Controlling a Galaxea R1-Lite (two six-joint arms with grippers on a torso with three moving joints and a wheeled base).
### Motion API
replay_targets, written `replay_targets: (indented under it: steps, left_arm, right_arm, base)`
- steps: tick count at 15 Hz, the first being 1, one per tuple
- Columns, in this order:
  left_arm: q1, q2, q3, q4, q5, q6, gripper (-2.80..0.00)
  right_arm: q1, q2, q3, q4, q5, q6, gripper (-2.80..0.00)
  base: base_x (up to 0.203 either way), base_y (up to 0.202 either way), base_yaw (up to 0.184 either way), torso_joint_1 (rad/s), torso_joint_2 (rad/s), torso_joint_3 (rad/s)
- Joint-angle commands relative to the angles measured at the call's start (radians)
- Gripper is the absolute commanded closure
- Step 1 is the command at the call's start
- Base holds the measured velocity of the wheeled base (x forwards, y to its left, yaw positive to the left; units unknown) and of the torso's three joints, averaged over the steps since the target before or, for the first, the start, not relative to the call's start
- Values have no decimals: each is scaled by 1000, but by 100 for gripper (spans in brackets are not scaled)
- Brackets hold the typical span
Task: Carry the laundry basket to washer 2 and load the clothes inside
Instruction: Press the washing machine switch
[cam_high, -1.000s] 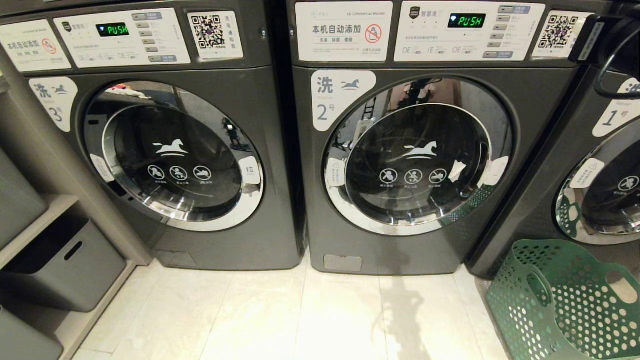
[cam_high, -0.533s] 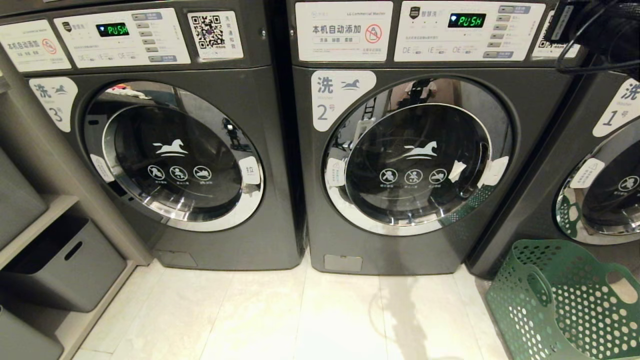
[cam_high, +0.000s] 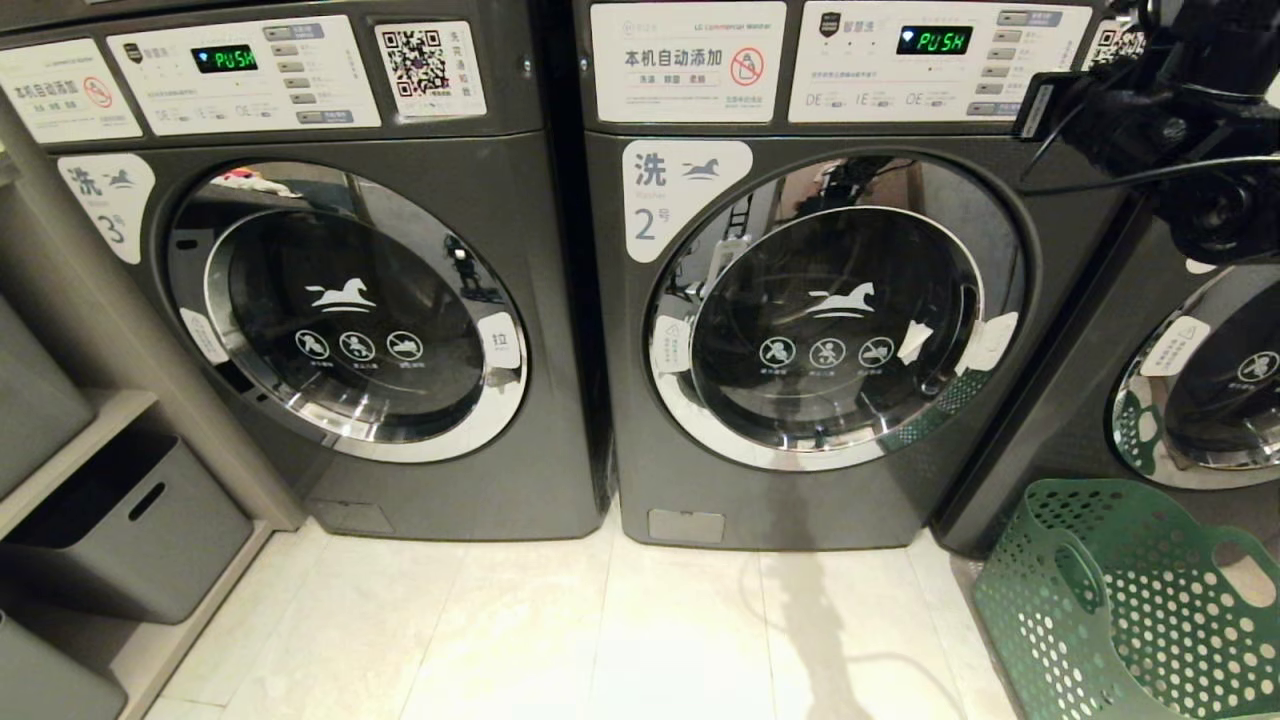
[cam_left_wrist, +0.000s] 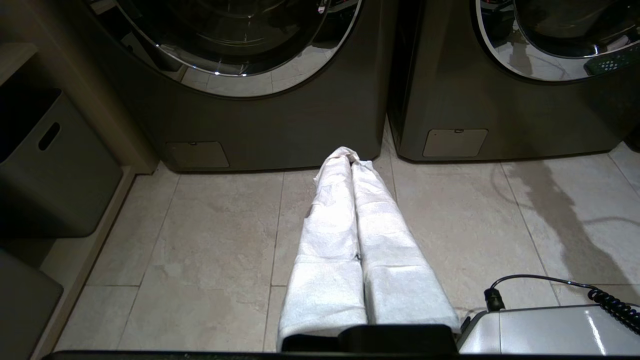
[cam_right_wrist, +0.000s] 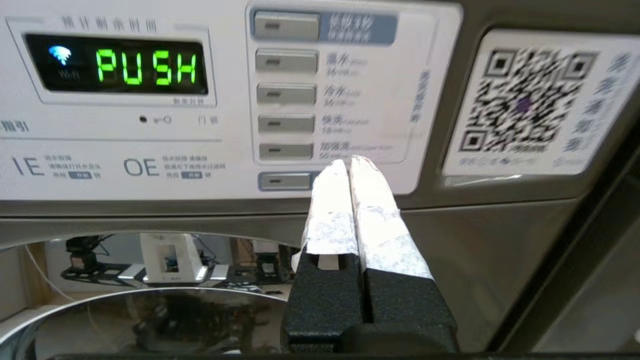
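Basket position: the laundry basket (cam_high: 1130, 600) stands on the floor (cam_high: 600, 640) at the robot's right, in front of the washer marked 1 (cam_high: 1200, 380) and just beside washer 2 (cam_high: 830, 310). Only part of it shows in the head view. No clothes are visible in that part; you cannot tell what lies inside.

Washer 2: door shut, display reads PUSH.

Right gripper (cam_right_wrist: 350, 167): raised in front of washer 2's control panel (cam_right_wrist: 225, 100), near the lower buttons; contact not clear. Its jaws are pressed together and hold nothing. Left gripper (cam_left_wrist: 352, 157): low, pointing at the floor between the washer marked 3 (cam_high: 350, 300) and washer 2, jaws likewise pressed together and empty.

Handling, as judgement: the basket looks like thin perforated plastic, so expect it light and somewhat flexible. The walls may bow if you squeeze them. The oval handle cut-out (cam_high: 1080, 575) on the near wall is your best hold; hook or pinch the rim there rather than the holed wall. A one-sided lift will probably tip it, so keep it low or slide it.

Clothes, if denim: soft, limp, will drape. Pinch a bunched fold, not a hem.
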Motion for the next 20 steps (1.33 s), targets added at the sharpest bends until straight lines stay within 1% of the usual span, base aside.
replay_targets:
  steps: [1,4,11,13,16,20]
  left_arm:
    - [0,0,0,0,0,1,0]
    - [-1,0,0,0,-1,1,0]
    - [1,0,0,0,-1,5,0]
    - [-1,0,0,0,-3,7,0]
    - [1,0,1,1,-3,8,0]
    - [1,1,1,0,-3,11,0]
  right_arm:
    - [5,35,-1,-45,2,5,0]
    - [6,47,-1,-62,20,8,0]
    - [6,74,-1,-186,23,24,0]
    - [8,79,-1,-224,38,54,0]
    - [8,102,-1,-287,41,54,0]
    - [8,120,-1,-294,42,56,0]
  base:
    - [0,0,0,0,0,0]
    - [0,0,0,0,0,0]
    - [0,0,0,0,0,0]
    - [0,0,0,0,0,0]
    - [0,0,0,0,0,0]
    - [0,0,0,0,0,0]
